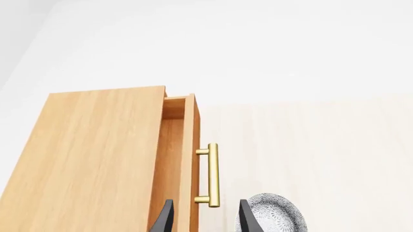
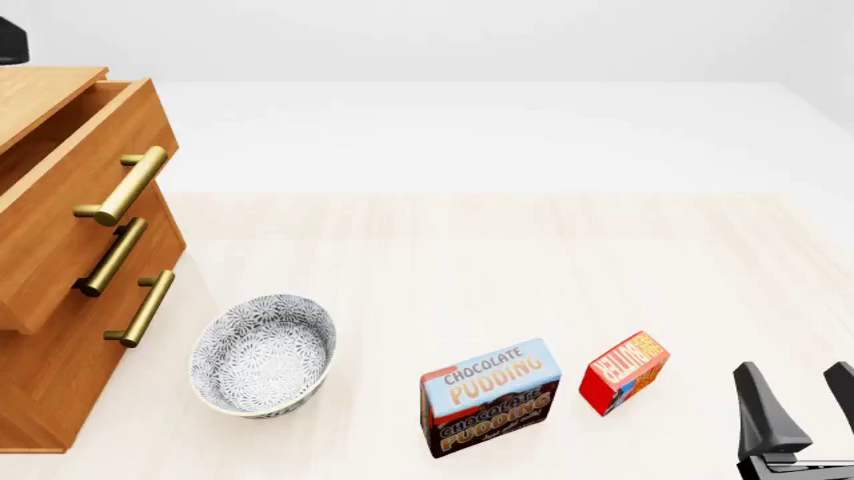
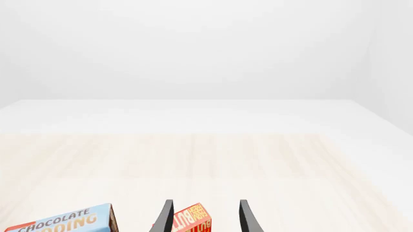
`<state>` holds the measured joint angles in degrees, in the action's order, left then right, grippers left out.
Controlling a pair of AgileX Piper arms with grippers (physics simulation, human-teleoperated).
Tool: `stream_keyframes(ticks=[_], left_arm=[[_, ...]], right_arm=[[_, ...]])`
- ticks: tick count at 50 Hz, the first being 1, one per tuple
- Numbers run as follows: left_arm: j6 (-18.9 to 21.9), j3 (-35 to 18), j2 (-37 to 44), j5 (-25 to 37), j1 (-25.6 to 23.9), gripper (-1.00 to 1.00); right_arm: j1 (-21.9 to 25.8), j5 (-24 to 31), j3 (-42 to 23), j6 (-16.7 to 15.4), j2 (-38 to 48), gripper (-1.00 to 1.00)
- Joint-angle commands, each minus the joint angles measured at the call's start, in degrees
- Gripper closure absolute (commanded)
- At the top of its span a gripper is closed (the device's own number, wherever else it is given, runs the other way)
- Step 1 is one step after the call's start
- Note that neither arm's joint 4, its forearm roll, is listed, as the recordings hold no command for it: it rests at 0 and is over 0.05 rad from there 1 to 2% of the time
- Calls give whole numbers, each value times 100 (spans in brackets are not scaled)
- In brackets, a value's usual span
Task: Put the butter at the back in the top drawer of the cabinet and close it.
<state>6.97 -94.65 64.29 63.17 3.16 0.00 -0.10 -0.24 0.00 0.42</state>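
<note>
- Three drawers in the cabinet (image 2: pixel 67 300) at the table's far left as your front view has it; the top drawer (image 2: pixel 80 170) stands pulled partway out, its light wood inside showing in the left wrist view, so the opening step looks done and the butter is what remains
- Table (image 2: pixel 534 260): pale wood top, with the cabinet, a patterned bowl (image 2: pixel 260 355) near the cabinet's foot, then the pudding box (image 2: pixel 490 398), then the butter, running left to right along the near edge
- Butter (image 2: pixel 623 372): small red-orange box standing on the table just right of the pudding box and apart from it, well apart from the cabinet; nothing is holding it. Its lettering runs up a tilted face, long axis leaning from near-left to far-right in the front view
- Key relation: your right gripper (image 2: pixel 801 410) sits near the butter, to its right and slightly nearer you; in the right wrist view the box shows low between the two fingers, a little toward the pudding side. Right arm is plainly the nearer one
- Right gripper: jaws apart, empty, fingers pointing forward over the table; I judge you need a short shift left and a descent, wrist turned to span the box's narrow width
- Left gripper (image 1: pixel 205 217): jaws apart, empty, hovering by the top drawer's brass handle (image 1: pixel 210 175), which lies between the fingertips' line of sight without contact
</note>
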Motion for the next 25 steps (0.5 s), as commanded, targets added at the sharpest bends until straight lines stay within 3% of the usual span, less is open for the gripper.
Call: stream_keyframes(ticks=[1,25], left_arm=[[-13,93,-5,-63,15,-100],[-50,314,30,-231,34,-100]], right_arm=[[0,0,0,0,0,-100],[0,0,0,0,0,-100]])
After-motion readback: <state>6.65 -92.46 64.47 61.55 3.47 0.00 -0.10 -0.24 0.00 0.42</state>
